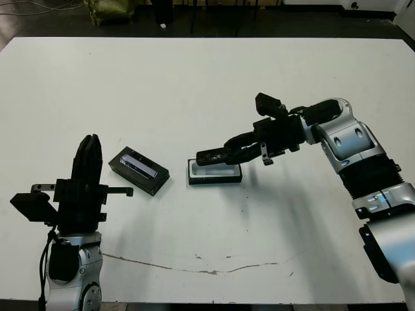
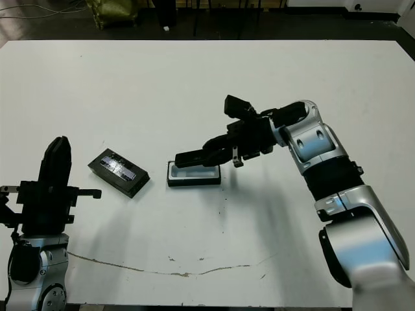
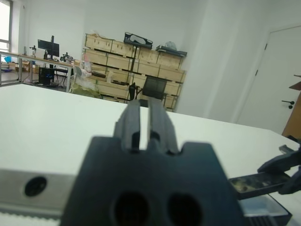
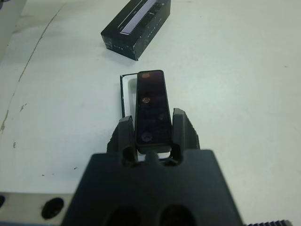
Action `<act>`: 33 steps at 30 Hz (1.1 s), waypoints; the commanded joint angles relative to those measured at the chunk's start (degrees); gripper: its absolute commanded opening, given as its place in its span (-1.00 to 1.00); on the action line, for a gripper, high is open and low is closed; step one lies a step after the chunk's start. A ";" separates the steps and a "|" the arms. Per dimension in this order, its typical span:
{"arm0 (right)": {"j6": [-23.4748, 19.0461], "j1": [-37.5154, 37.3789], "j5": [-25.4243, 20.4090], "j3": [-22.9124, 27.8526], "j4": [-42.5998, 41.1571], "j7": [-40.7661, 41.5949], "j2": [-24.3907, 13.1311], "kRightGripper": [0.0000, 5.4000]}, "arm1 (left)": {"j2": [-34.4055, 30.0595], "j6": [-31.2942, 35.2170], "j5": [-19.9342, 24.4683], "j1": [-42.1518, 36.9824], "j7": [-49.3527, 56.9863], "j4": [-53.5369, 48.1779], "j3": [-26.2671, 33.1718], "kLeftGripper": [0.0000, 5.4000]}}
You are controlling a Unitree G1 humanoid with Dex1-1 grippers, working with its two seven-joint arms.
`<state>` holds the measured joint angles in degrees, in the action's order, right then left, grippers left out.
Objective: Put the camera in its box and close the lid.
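The right gripper [image 1: 228,153] is clamped on the camera [image 4: 151,111], its two fingers [image 4: 181,128] pinching the bar's long sides near the rear end, so that most of the camera sticks forward beyond the fingertips. Seen from the head, the held camera hovers just above the box [image 1: 214,172], roughly level and not yet seated. Its long axis runs nearly along the box's long axis; in the right wrist view the bar covers most of the tray, with a white strip of lining showing only along one side, so it looks offset slightly sideways. The coming move, as I judge it, is a small sideways correction and then a descent into the tray.

The camera is a slim, glossy black bar with faint reddish glints on its upper face. The box is a shallow black tray with a white lining.

The lid [image 1: 139,170] lies flat on the table, well to the left of the box, its grey strip facing up. It lies nearer the left gripper [image 1: 87,170], which points forward, tilted slightly up, with its fingers pressed together, holding nothing
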<state>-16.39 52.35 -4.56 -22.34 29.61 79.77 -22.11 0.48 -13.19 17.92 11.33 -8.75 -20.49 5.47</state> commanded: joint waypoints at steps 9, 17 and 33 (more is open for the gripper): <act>2.99 0.88 2.89 -1.52 2.57 1.07 1.27 -0.91 | -0.03 1.31 0.54 1.33 0.35 -0.14 -0.08 -1.00; 3.27 0.25 3.25 -1.61 2.18 2.09 1.32 -0.91 | -0.16 0.69 0.27 1.15 0.21 0.28 -0.18 -1.00; 3.54 -0.19 4.33 -2.11 2.49 2.91 0.90 -0.91 | -0.19 0.66 0.96 1.15 -0.46 0.49 -0.10 -1.00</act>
<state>-12.68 53.01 -1.02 -23.97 31.73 82.40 -20.54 0.59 -12.88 18.73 11.61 -8.91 -20.87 5.07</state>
